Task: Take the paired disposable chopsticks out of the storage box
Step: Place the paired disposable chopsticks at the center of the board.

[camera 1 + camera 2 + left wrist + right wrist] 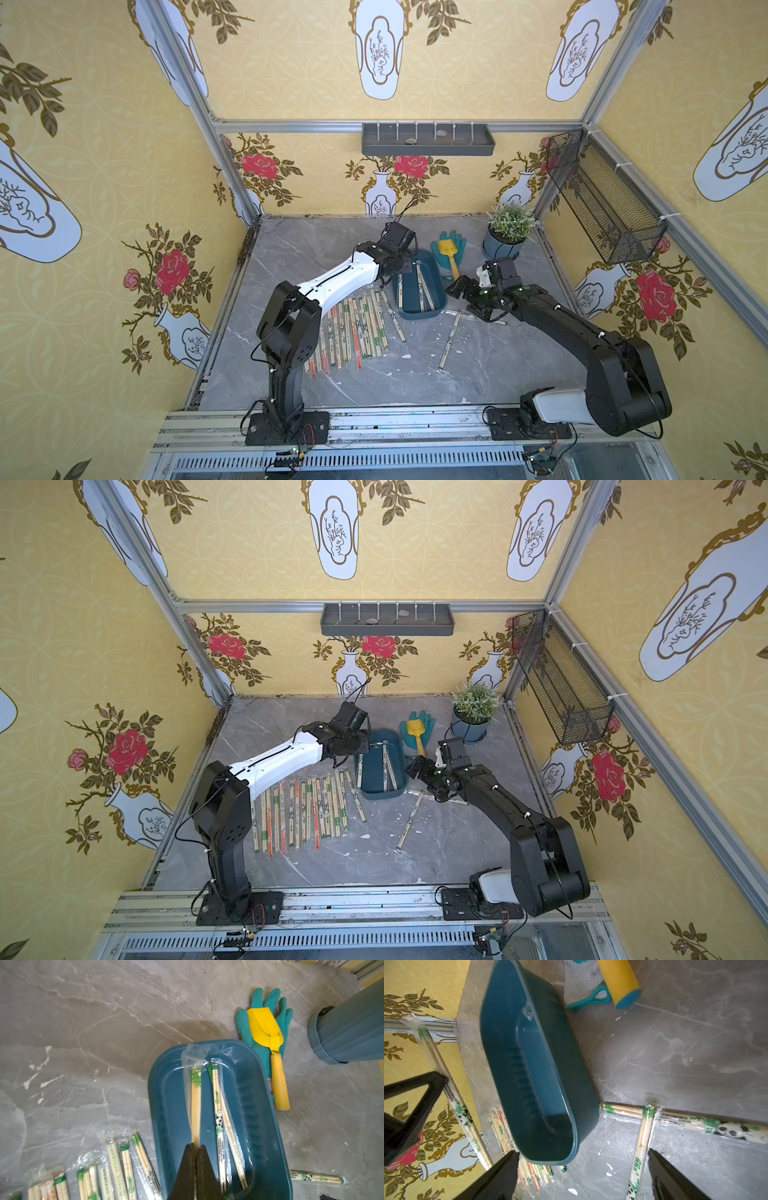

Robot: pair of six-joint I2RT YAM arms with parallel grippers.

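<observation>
The teal-blue storage box (419, 316) (382, 796) stands mid-table. My left gripper (196, 1147) (392, 270) is over its left half, shut on one wrapped chopstick pair (196, 1105) with a green mark. That pair's wrapper end reaches over the far rim, and it shows raised beyond the box (550, 1064) in the right wrist view (456, 1105). Two more pairs (222, 1126) lie crossed inside. A row of several pairs (357, 328) (307, 808) lies on the table left of the box. My right gripper (583, 1152) (455, 289) is open beside the box's right side, holding nothing.
A loose pair (451, 338) (641, 1140) lies in front of the box, crossing another pair (716, 1126) under the right arm. A teal glove with a yellow shovel (449, 251) and a plant pot (505, 245) stand behind the box. A grey wall tray (428, 139) and a mesh basket (602, 199) hang above.
</observation>
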